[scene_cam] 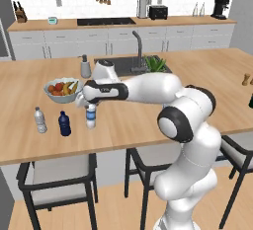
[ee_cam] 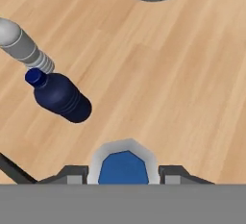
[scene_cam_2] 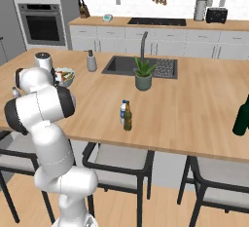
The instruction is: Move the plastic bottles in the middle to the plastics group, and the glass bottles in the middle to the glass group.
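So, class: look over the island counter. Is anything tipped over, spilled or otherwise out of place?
Nothing stands out. The water bottle in the gripper is upright beside the navy-blue bottle and grey-labelled bottle; the olive-brown bottle stands upright too.

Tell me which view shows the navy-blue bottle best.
The hand view: the navy-blue bottle is large and unobstructed, seen from above beside the pale-label bottle. The left base view shows it small but upright on the counter, between two clear bottles. In the right base view I cannot make it out.
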